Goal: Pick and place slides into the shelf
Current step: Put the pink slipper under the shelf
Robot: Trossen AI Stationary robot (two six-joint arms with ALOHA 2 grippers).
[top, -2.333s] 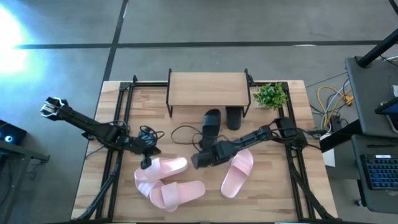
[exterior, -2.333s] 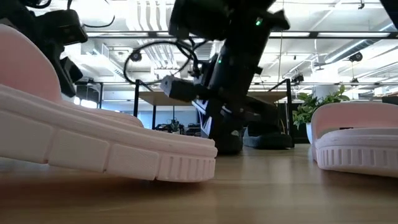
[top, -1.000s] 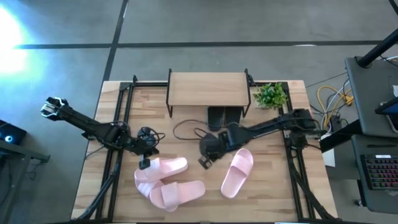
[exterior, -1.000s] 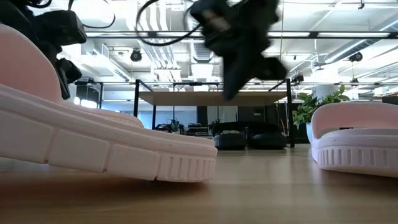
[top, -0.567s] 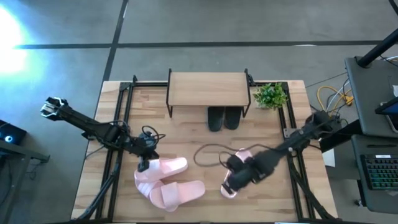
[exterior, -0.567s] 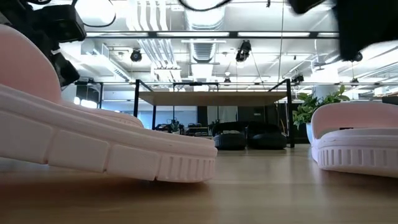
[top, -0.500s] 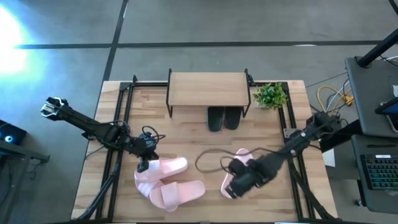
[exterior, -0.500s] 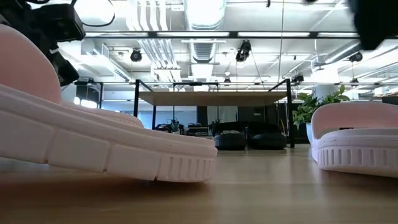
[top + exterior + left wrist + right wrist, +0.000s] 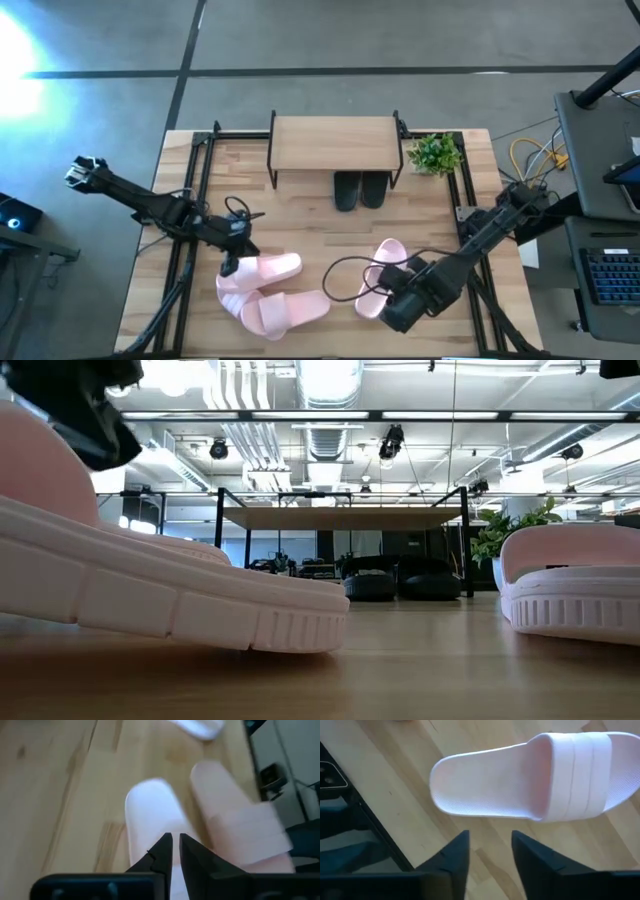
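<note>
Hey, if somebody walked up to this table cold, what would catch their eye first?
Probably the pale pink slides on the front half of the wooden table: three overlapping at front left, with the left hand poised at their edge, fingers nearly together. A third pink slide lies alone at front right, the right hand open just short of it. Behind, two black slides sit side by side under the small shelf, beside a little green plant.

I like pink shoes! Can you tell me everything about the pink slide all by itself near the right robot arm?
The lone pink slide is pale pink and looks like soft foam, with one wide ribbed strap over an open toe. It lies flat, sole down, on the wooden table, apart from the other pink slides. The right gripper hangs just above it, fingers open, not touching it.
</note>
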